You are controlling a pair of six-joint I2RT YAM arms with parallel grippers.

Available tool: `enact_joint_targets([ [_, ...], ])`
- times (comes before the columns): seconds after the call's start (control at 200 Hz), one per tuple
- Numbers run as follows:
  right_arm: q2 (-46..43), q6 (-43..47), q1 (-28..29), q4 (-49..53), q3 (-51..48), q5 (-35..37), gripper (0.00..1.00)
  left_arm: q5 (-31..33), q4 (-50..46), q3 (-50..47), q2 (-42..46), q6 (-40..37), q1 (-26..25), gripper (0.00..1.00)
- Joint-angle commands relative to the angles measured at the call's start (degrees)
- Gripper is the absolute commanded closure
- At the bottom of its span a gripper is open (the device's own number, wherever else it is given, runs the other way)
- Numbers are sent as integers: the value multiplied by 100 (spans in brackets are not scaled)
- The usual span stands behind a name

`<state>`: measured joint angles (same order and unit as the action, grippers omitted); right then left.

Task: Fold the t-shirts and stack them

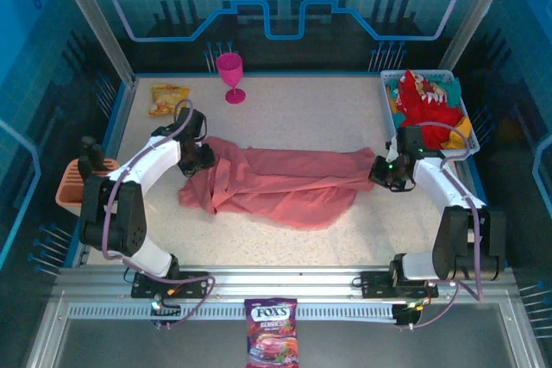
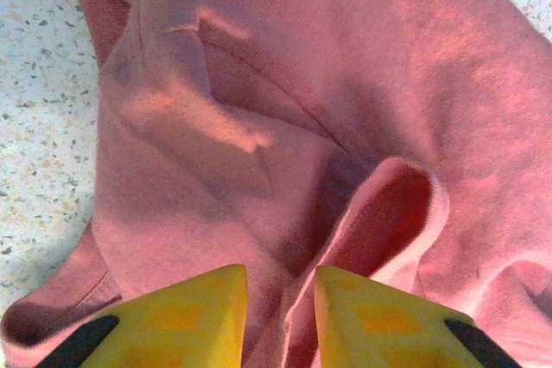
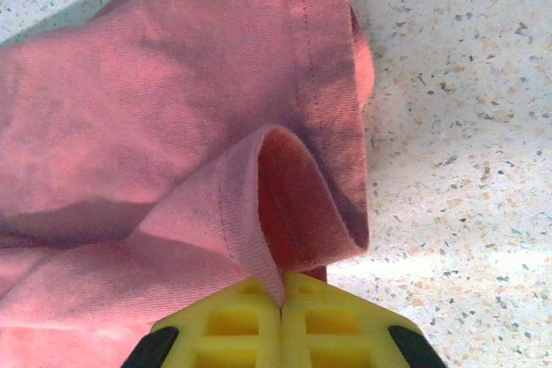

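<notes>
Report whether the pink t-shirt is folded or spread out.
Unfolded: the salmon-pink t-shirt lies rumpled, stretched lengthwise between the left gripper and right gripper, the right pinching an end, the left still part open around the cloth.

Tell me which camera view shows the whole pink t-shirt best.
The top external view: the pink t-shirt lies there whole, stretched out across the table. The left wrist view gives close folds, with cloth running into the left claw; the right wrist view gives a hemmed edge pinched in the right claw.
</notes>
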<state>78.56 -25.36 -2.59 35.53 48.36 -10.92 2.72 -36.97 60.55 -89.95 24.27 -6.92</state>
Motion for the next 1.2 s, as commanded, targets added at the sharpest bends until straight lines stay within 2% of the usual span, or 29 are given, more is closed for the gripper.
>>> enact_joint_targets([
  [0.0, -78, 76, -93, 71, -17, -110, 100, -253, 196, -144, -16, -79, -29, 71],
  [0.15, -76, 78, -96, 51, -50, -95, 100, -474, 333, -258, -51, -62, -44, 71],
  [0.415, -39, 50, -127, 43, -30, -129, 100, -418, 219, -420, -287, -2, -68, 78],
  [0.46, -60, 46, -129, 42, -29, -127, 100, -383, 208, -438, -279, 0, -64, 82],
  [0.56, -100, 28, -142, 48, 5, -162, 100, -278, 64, -353, -184, -21, -64, 98],
  [0.595, -123, 22, -147, 78, 54, -177, 100, -191, -78, -235, -123, -50, -60, 100],
  [0.74, -369, -1, -243, 326, 579, -209, 100, 104, -851, 711, 392, -219, -64, 100],
  [0.956, -939, -189, -529, 621, 1716, -408, 100, 495, -2156, 2912, 1101, -659, -63, 100],
  [1.191, -1903, -456, -703, 602, 2595, -51, 100, 1296, -2957, 4762, 1670, -1124, -55, 100],
])
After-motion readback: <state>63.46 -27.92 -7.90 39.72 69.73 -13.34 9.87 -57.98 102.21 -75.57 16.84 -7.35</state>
